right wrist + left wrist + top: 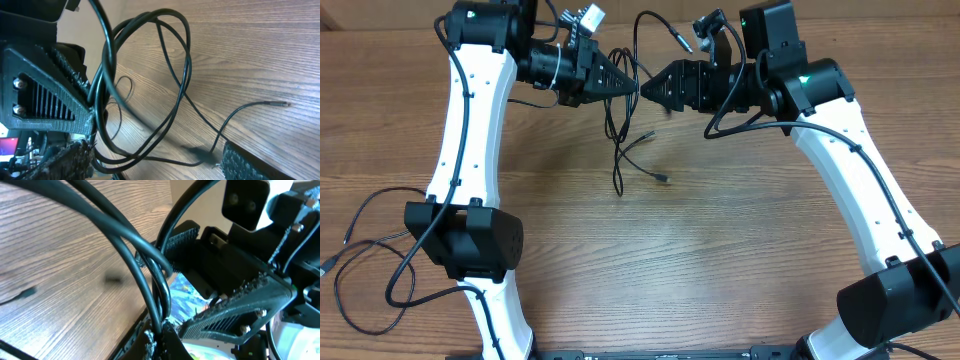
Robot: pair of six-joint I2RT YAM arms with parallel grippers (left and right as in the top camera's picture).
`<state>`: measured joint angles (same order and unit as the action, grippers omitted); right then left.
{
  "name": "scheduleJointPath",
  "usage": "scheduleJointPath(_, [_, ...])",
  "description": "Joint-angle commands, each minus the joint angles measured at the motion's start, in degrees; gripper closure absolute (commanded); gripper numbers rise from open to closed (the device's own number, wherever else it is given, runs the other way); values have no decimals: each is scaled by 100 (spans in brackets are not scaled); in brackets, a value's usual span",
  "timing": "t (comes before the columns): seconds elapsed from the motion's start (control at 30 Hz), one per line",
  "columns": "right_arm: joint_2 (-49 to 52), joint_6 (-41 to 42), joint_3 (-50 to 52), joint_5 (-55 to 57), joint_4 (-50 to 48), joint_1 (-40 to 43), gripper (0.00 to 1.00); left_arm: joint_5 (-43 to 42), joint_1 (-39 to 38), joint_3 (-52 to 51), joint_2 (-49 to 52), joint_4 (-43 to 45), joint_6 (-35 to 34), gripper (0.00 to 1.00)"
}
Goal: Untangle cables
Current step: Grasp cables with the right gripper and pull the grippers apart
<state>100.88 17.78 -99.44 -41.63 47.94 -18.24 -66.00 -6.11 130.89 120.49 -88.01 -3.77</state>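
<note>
**Cables are being held up between two grippers**

The cables (618, 140) are being held at the far middle of the table (720, 250). They are being pinched by the left gripper (628, 86), whose jaws are being pressed together on a few thin black strands. The right gripper (648, 88) is being held just beside it, on the right, tip facing tip. Its jaws are being held spread apart. One pad (245, 160) is being shown low in the right wrist view, with a strand just beside it. It cannot be told whether that strand is being touched. Loose loops are being hung from the left gripper above the table, on the near side. A thin plug end (664, 179) is being hung above the table, nearer than both grippers.
</note>
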Motion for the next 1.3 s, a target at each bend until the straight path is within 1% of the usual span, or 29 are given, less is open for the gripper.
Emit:
scheduleJointPath(0.0, [-98, 0, -140, -85, -35, 22, 18, -431, -24, 116, -59, -9, 319, 96])
scheduleJointPath(0.2, [-96, 0, -140, -83, -37, -37, 18, -896, -28, 116, -59, 39, -326, 96])
scheduleJointPath(0.47, [-96, 245, -140, -90, -136, -76, 18, -708, -28, 116, -59, 214, -1058, 96])
scheduleJointPath(0.6, [-96, 396, -140, -85, -122, -83, 19, -721, -28, 116, -59, 503, -1657, 96])
scheduleJointPath(0.67, [-90, 575, -140, -15, -122, -96, 19, -876, -42, 116, -59, 601, -1836, 95])
scheduleJointPath(0.8, [-79, 887, -140, 334, -164, -203, 19, -1287, -136, 116, -59, 721, -1926, 96])
scheduleJointPath(0.9, [-57, 1104, -140, 463, -258, -251, 19, -1408, -229, 116, -59, 728, -2006, 96])
scheduleJointPath(0.97, [-44, 1290, -140, 577, -304, -260, 22, -1453, -280, 116, -59, 730, -2026, 95])
scheduleJointPath(1.07, [-42, 1644, -140, 1045, -203, -260, 25, -1650, -293, 116, -59, 728, -2024, 96])
scheduleJointPath(1.17, [-42, 1967, -140, 1801, 81, -184, 28, -1932, -258, 116, -59, 730, -2020, 96])
scheduleJointPath(1.27, [-15, 2083, -140, 2358, 345, -81, 30, -2028, -216, 116, -61, 726, -2002, 96])
